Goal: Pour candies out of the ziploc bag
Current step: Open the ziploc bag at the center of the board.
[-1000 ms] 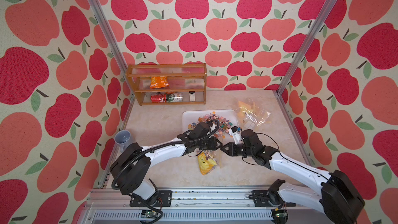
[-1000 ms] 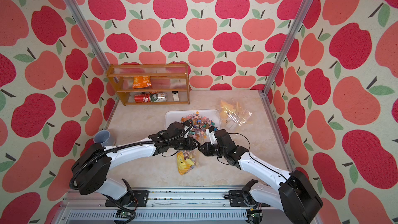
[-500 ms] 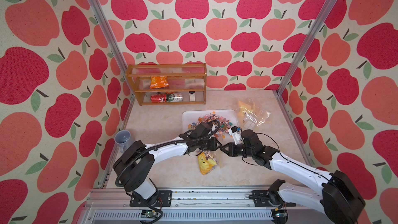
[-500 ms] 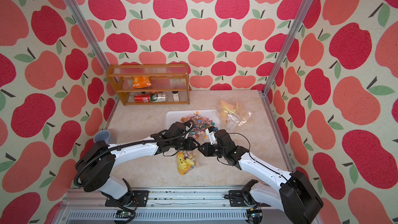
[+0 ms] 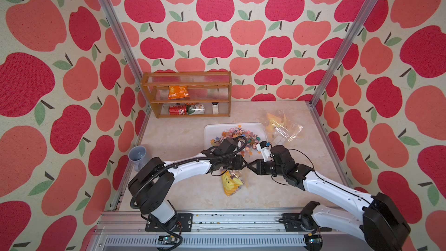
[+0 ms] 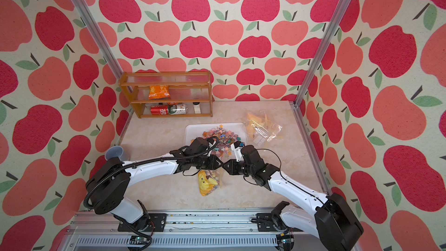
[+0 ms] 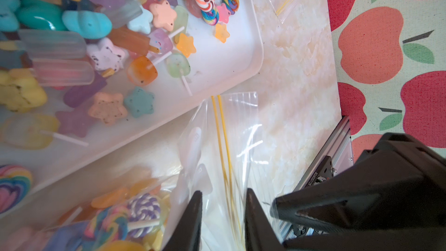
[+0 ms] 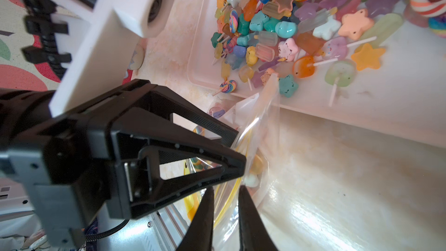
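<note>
Right at the near edge of the white plastic tray, the two arms meet nose to nose above the beige marble-look table. Strung between them is the clear ziploc bag with yellow zip lines, mouth up at the grippers and belly sagging on the robot's side. Whether it rests on the table, I cannot tell.

The left gripper has its jaws drawn in on the zip edge, with the film caught between them. The right gripper does the same from the opposite side, jaws clenched on that same strip.

And the candies? A big heap of tiny multicoloured stars, flowers and swirled lollipops on pale sticks lies in the tray. Not all of them, though. A handful of candies sits inside the bag, beside a big yellow piece.

Just beside the tray's far right corner lies a second clear bag with yellow contents. Back left, a wooden shelf carries an orange snack packet. One level down, a red can and a green can lie on their sides. A grey cup stands at the table's left edge.
</note>
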Motion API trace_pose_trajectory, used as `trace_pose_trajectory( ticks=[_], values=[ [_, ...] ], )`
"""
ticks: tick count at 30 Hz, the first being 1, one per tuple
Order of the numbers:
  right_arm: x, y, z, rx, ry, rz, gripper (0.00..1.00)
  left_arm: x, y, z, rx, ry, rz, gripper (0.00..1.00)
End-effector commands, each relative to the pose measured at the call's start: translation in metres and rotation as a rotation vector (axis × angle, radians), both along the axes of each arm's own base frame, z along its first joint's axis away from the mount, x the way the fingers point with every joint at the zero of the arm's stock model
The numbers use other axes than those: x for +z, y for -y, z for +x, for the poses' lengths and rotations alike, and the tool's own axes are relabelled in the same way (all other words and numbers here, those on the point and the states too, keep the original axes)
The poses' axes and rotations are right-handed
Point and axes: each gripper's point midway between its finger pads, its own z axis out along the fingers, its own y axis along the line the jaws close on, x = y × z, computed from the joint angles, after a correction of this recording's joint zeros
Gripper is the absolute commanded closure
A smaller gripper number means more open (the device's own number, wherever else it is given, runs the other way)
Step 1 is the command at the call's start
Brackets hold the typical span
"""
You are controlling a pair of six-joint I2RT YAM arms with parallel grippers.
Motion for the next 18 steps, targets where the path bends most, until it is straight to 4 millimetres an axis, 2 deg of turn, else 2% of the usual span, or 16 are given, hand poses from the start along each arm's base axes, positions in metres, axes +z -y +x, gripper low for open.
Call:
trace_pose_trajectory(
  ticks=[1, 6, 18],
  values=[
    [0.0, 0.006, 0.001, -0.009, 0.022, -0.036, 0.8, 0.0, -0.001, 0.001, -0.008, 0.013, 0.026, 0.72],
    [-0.009, 0.009, 0.002, -0.022, 0.006, -0.065, 0.82, 0.003, 0.0, 0.001, -0.009, 0.016, 0.017, 0.72],
    [-0.018, 0.001, 0.009, -0.022, -0.019, -0.063, 0.82, 0.01, 0.001, 0.001, -0.009, 0.029, -0.002, 0.72]
  ],
)
